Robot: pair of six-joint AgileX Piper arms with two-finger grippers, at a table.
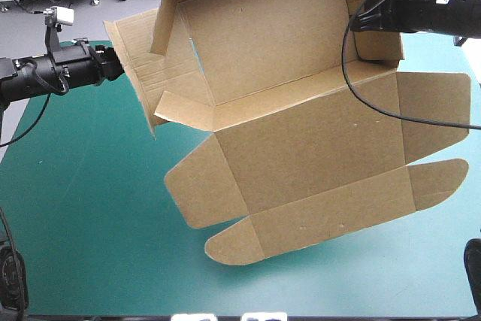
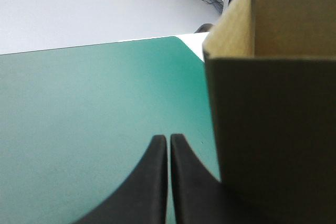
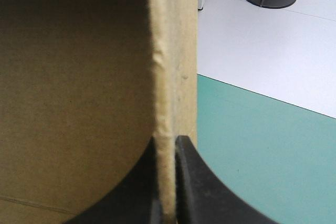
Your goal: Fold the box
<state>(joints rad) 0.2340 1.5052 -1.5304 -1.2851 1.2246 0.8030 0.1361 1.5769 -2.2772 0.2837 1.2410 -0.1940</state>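
Observation:
The brown box point(image 1: 301, 133) is held tilted above the table. Its back wall and left side wall are raised, and its lid panel and rounded flaps spread toward the front. My right gripper point(image 1: 359, 26) is at the box's right wall. In the right wrist view the gripper point(image 3: 168, 141) is shut on the board's edge, with the box point(image 3: 68, 77) filling one side. My left gripper point(image 1: 118, 62) is at the outer left flap. In the left wrist view this gripper point(image 2: 168, 140) is shut with nothing between the fingers, and the box point(image 2: 273, 124) stands close beside it.
The teal-green cover point(image 1: 90, 208) lies under the box and reaches the front and left edges. Beyond the far table edge is pale floor point(image 2: 79, 9).

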